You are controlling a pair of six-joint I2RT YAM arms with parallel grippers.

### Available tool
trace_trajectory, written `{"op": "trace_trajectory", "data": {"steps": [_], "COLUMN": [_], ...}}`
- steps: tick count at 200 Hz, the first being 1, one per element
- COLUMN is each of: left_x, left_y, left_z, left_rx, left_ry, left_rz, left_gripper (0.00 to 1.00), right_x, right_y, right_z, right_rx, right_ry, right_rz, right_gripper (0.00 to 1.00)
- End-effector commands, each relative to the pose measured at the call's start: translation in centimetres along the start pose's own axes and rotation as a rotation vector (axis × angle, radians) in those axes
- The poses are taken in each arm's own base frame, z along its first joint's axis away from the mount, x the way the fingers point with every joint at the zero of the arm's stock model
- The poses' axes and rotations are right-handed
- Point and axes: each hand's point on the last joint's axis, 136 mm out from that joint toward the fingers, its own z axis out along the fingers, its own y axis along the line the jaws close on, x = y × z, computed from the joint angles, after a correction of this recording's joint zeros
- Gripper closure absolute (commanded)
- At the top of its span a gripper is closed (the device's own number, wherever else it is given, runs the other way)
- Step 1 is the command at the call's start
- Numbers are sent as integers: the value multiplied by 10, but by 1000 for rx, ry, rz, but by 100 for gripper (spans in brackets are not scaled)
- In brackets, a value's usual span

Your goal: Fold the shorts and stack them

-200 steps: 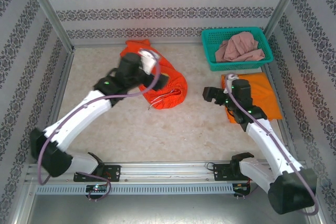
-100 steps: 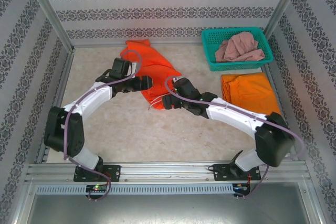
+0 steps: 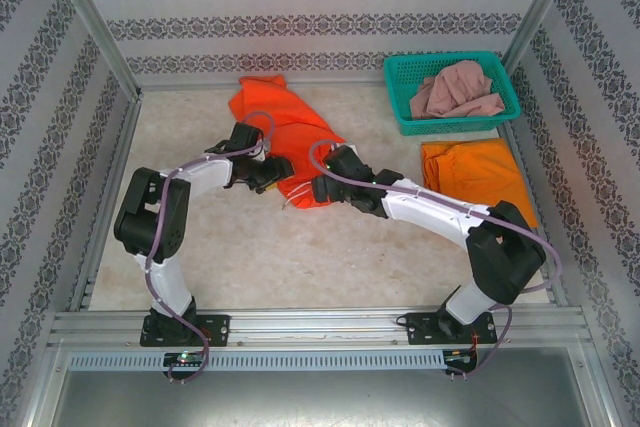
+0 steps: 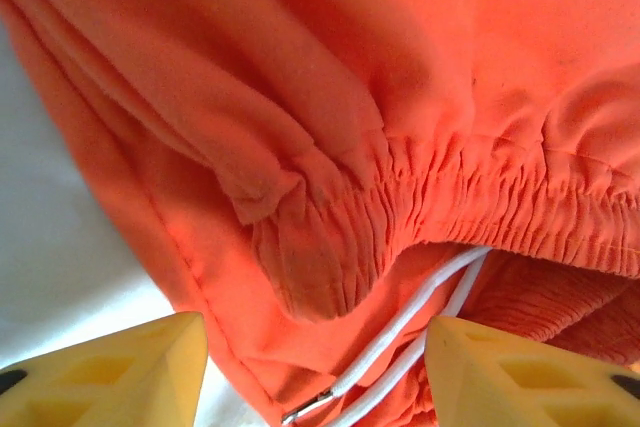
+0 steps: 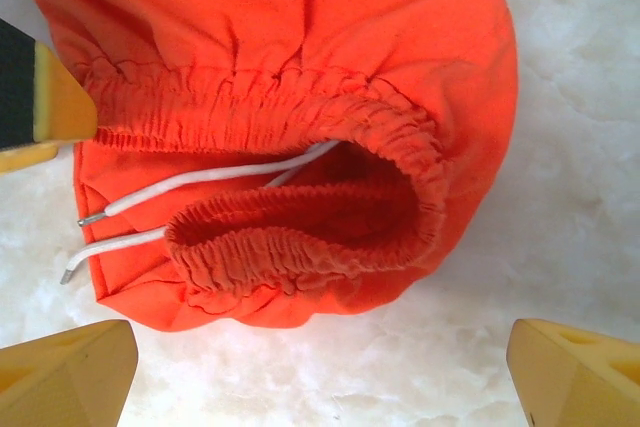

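Observation:
The red-orange shorts (image 3: 300, 132) lie crumpled at the table's back centre, with the gathered waist and white drawstring (image 4: 420, 312) towards the near side. My left gripper (image 3: 278, 171) is at the waist's left corner, open, its yellow fingers either side of the fabric and drawstring (image 4: 318, 347). My right gripper (image 3: 318, 188) hovers just short of the waistband (image 5: 300, 237), wide open over bare table (image 5: 320, 367). The yellow-orange shorts (image 3: 475, 177) lie folded flat at the right. The dusty pink shorts (image 3: 458, 90) are heaped in the basket.
The teal mesh basket (image 3: 400, 99) stands at the back right, just behind the yellow-orange shorts. Patterned walls and metal posts close in the table on three sides. A tip of the left gripper's finger (image 5: 50, 97) touches the waistband's left end.
My right arm has swung left from the yellow-orange shorts to the red-orange waist. My left gripper has dropped to the waist's left corner and its jaws have narrowed.

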Motion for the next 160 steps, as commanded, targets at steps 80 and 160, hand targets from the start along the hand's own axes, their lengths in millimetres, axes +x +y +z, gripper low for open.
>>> {"op": "trace_trajectory", "data": {"steps": [80, 160], "left_x": [-23, -53], "left_y": [0, -28], "left_z": [21, -6], "left_rx": [9, 51], "left_ry": [-18, -138], "left_rz": [-33, 6], "left_gripper": [60, 100], "right_x": [8, -7], "right_y": [-11, 5], "right_z": [-2, 22], "right_rx": [25, 72], "right_ry": [10, 27], "right_rz": [4, 31], "right_gripper": [5, 4]}}
